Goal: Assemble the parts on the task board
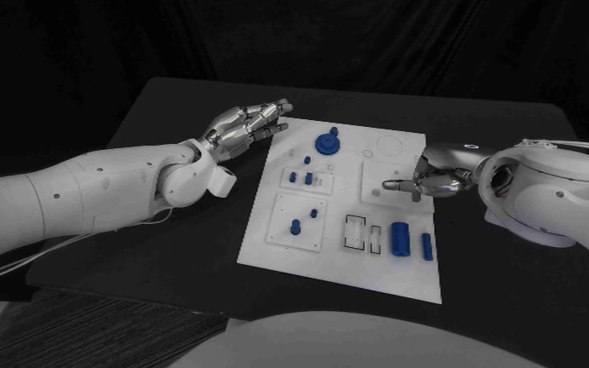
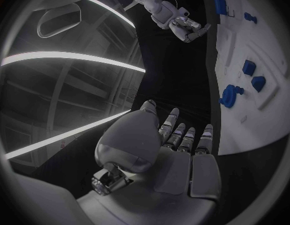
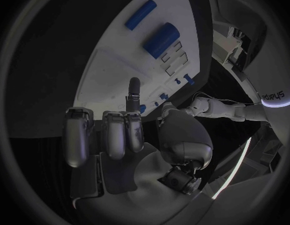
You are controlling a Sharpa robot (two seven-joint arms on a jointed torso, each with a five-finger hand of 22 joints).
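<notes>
White task board (image 1: 405, 283), centre of black table (image 1: 147, 129). Blue parts: two loose cylinders (image 1: 400, 238), long axes running 12 to 6, at the board's 5 o'clock corner; round knobbed piece (image 1: 327, 143) toward 12. Right hand (image 1: 430, 182): above the board's 3 o'clock edge, fingers mostly curled, one extended, holding nothing; nearer hand, cylinders at its 6 o'clock. Left hand (image 1: 246, 128): off the 10 o'clock corner, fingers loosely together, empty.

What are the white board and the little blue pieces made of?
The task board looks like matte white plastic: flat and smooth, no shine. The blue parts, like the big cylinder, seem to be solid, evenly coloured plastic with a dull finish. I can't be certain from looks alone.
</notes>
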